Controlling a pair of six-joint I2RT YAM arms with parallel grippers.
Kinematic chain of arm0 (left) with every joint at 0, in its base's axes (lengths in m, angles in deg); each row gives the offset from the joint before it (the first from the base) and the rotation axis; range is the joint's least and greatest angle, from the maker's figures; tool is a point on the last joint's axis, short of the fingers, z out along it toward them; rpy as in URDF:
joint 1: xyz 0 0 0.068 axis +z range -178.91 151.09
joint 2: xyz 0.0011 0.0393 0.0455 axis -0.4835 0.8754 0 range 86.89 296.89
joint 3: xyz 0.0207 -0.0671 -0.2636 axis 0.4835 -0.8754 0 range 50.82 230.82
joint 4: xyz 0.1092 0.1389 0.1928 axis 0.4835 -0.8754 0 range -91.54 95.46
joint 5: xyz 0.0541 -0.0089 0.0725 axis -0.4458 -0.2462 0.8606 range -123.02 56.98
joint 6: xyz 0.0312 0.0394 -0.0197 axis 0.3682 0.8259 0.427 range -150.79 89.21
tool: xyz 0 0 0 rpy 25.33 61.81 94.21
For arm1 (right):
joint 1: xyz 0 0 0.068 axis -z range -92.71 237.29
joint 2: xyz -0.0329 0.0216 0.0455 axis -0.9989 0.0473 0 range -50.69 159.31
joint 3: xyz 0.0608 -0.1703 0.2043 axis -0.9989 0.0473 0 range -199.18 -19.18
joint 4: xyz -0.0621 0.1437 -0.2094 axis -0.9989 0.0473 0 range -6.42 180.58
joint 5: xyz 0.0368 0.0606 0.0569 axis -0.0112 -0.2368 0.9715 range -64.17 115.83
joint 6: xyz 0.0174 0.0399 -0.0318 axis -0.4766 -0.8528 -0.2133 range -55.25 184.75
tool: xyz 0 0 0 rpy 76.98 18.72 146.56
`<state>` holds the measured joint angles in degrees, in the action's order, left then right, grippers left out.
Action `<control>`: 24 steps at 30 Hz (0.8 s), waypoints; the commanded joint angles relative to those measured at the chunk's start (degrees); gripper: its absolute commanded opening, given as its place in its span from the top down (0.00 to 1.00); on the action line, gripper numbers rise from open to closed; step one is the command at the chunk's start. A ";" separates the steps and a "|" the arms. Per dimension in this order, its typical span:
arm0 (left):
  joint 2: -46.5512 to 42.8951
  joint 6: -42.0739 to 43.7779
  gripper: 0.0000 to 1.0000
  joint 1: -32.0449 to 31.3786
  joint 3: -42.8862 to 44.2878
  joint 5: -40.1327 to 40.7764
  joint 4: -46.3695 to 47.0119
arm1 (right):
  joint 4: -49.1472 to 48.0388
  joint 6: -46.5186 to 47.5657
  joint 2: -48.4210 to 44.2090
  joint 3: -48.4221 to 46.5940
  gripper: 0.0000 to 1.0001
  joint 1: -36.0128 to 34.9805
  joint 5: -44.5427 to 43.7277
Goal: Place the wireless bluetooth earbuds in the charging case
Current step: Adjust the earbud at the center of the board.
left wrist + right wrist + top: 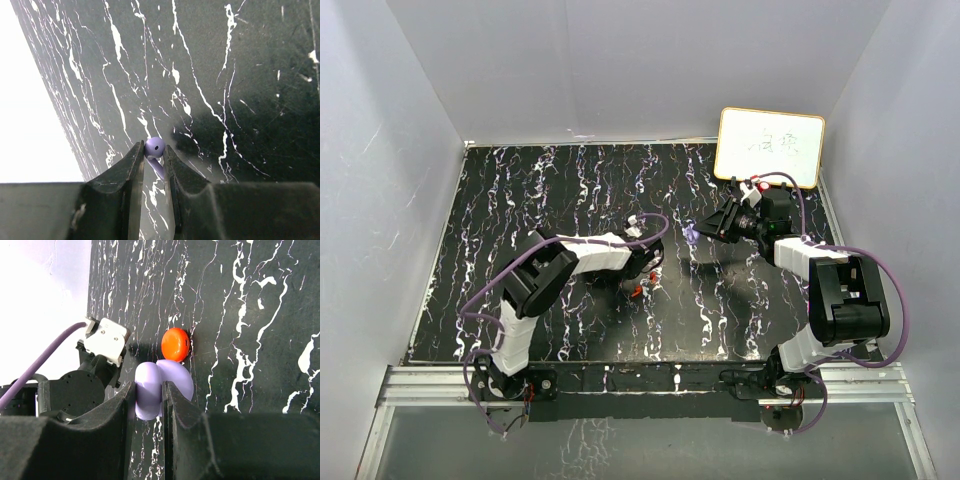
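- left tool (153,150) pinches a lavender earbud (155,146) at its tips.
- right tool (149,390) clamps the purple case (177,380), red case (175,344) just beyond on the table (270,405).

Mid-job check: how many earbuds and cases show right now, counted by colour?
Lavender: 2, the lavender earbud in the left tool and the lavender case in the right tool.
Red: 1, the red case, ungripped.
Total: 3.
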<state>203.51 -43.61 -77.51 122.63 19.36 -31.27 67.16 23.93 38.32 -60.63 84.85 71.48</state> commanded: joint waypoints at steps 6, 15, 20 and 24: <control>2.26 0.18 1.00 -0.27 3.55 3.64 -5.22 | -1.49 0.84 -1.23 -0.12 1.00 0.58 1.04; 2.99 0.08 0.98 -0.23 3.77 3.35 -5.90 | -1.48 0.85 -1.27 -0.03 1.00 0.71 1.11; 2.83 0.16 0.95 -0.22 3.82 2.63 -5.60 | -1.50 0.83 -1.40 -0.03 1.00 0.72 1.11; 2.36 0.29 0.94 -0.26 3.61 1.77 -5.05 | -1.41 0.83 -1.46 0.05 1.00 0.79 1.16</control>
<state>207.23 -43.61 -77.51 124.99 21.59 -35.31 67.16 24.17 38.32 -60.61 85.18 71.90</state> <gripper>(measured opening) 0.181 0.226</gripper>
